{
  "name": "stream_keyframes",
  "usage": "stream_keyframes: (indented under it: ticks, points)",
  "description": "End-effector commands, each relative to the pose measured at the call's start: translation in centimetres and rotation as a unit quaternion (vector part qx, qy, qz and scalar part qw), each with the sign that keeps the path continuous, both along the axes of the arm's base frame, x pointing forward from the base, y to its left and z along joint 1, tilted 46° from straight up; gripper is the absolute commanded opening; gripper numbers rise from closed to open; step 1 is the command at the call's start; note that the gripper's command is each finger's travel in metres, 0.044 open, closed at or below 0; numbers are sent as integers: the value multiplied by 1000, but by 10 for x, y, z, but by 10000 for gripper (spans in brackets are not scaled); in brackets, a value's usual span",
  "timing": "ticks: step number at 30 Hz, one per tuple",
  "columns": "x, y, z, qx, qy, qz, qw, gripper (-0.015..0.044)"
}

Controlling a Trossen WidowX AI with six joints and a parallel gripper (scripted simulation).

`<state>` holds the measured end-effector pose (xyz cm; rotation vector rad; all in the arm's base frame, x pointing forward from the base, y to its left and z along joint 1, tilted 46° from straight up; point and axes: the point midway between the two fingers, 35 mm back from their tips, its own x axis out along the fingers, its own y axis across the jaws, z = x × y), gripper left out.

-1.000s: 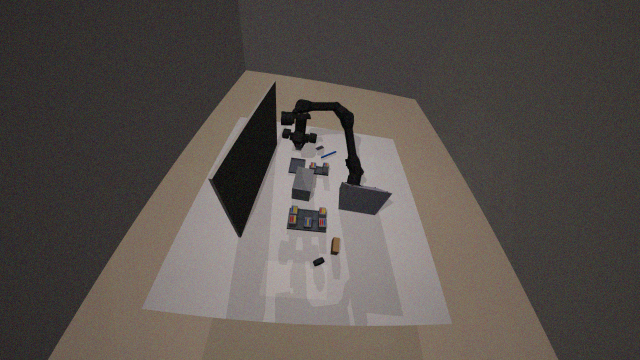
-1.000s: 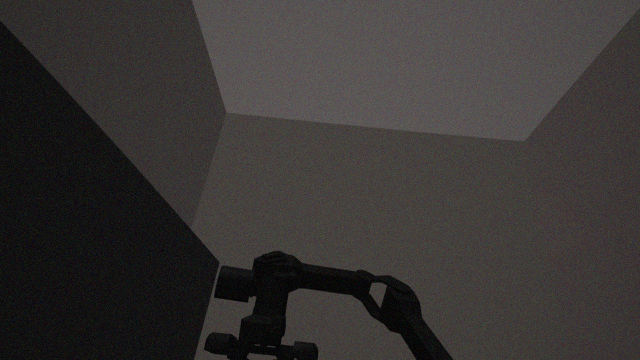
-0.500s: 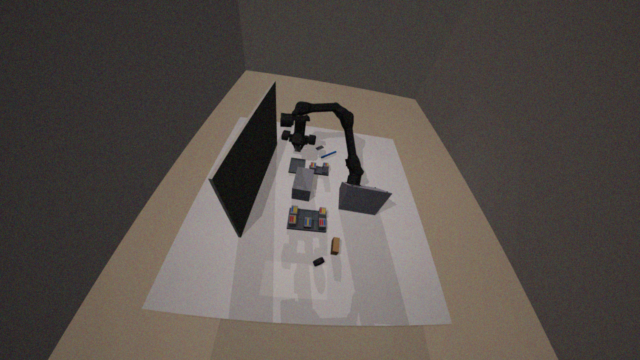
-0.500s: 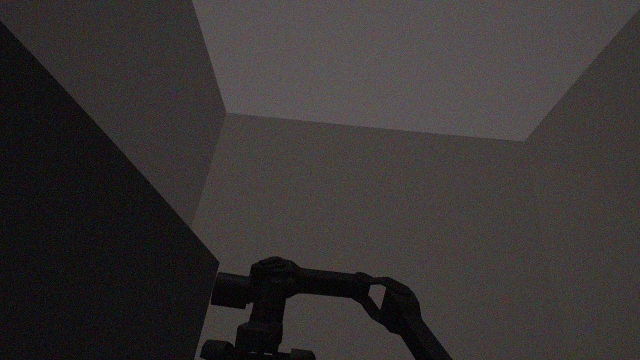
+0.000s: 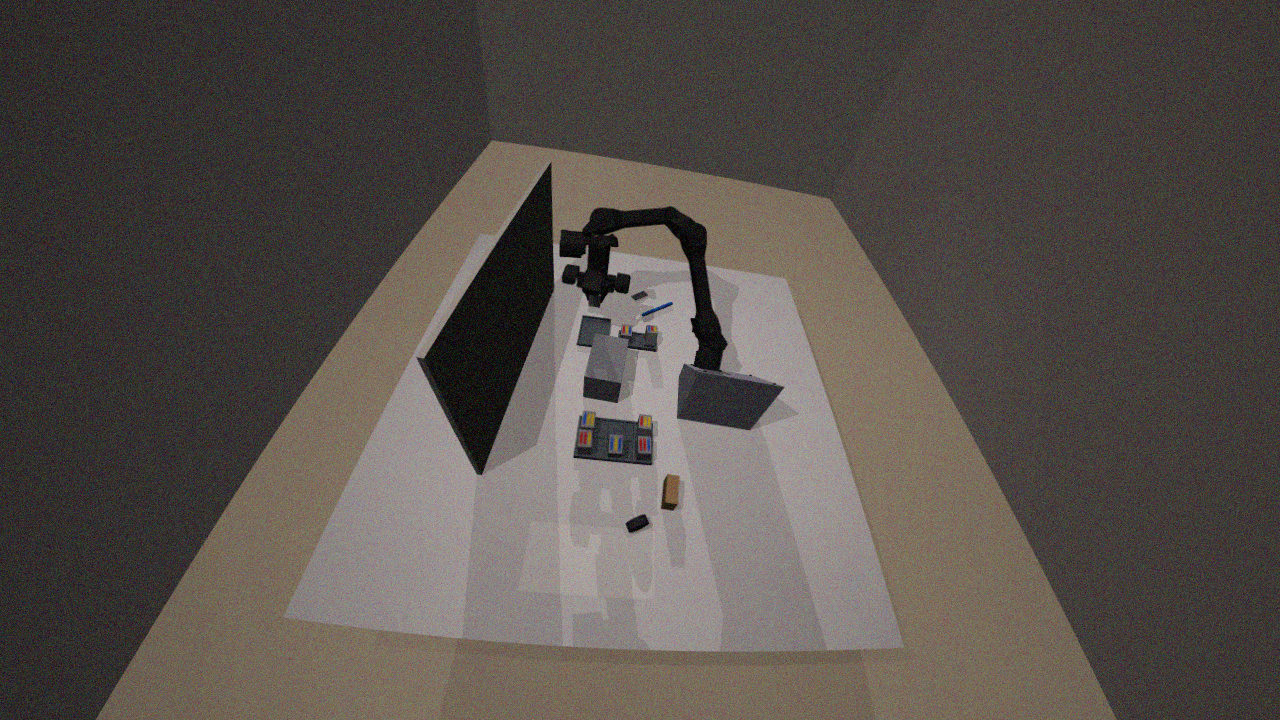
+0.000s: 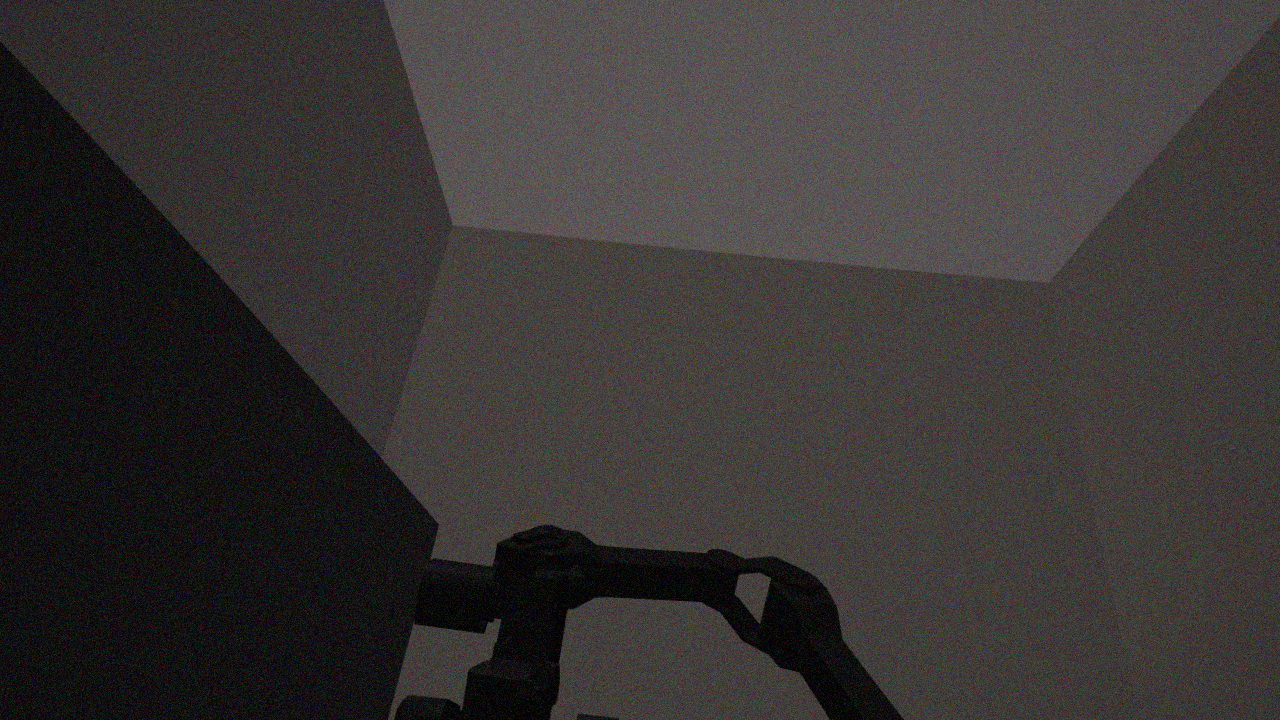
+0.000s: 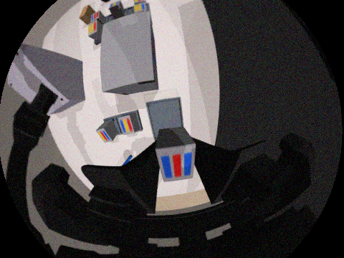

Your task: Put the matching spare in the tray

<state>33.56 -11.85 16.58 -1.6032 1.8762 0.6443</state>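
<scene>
Black six-joint arm (image 5: 693, 268) arched over the white mat (image 5: 787, 501) on the tan counter (image 5: 939, 447), its jaws pointing downward beside the tall dark upright panel (image 5: 501, 322). The jaws are closed partway on a small grey block-shaped spare (image 7: 177, 160) whose label shows blue, red and blue stripes; the spare is held in the air, above the mat. In the wrist view, a flat grey square tray (image 7: 165, 114) lies on the mat just beyond the held spare. Beside the tray rests a small dark holder with two striped spares (image 5: 640, 334); past it stands the grey box-like mounted unit (image 5: 607, 367). Farther along sits a dark rack of striped spares (image 5: 614, 438). A blue pen (image 5: 657, 309), a tan block (image 5: 669, 491) and a small black object (image 5: 637, 523) lie separately on the mat.
</scene>
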Motion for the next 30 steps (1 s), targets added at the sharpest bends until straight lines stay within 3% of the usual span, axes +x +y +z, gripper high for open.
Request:
stream_keyframes:
  ticks: [1, 30]
  points:
    - [0, -3, -3, -2, 3, 1, 1000, 0]
    - [0, -20, -21, -1, 2, 1, 1000, 0]
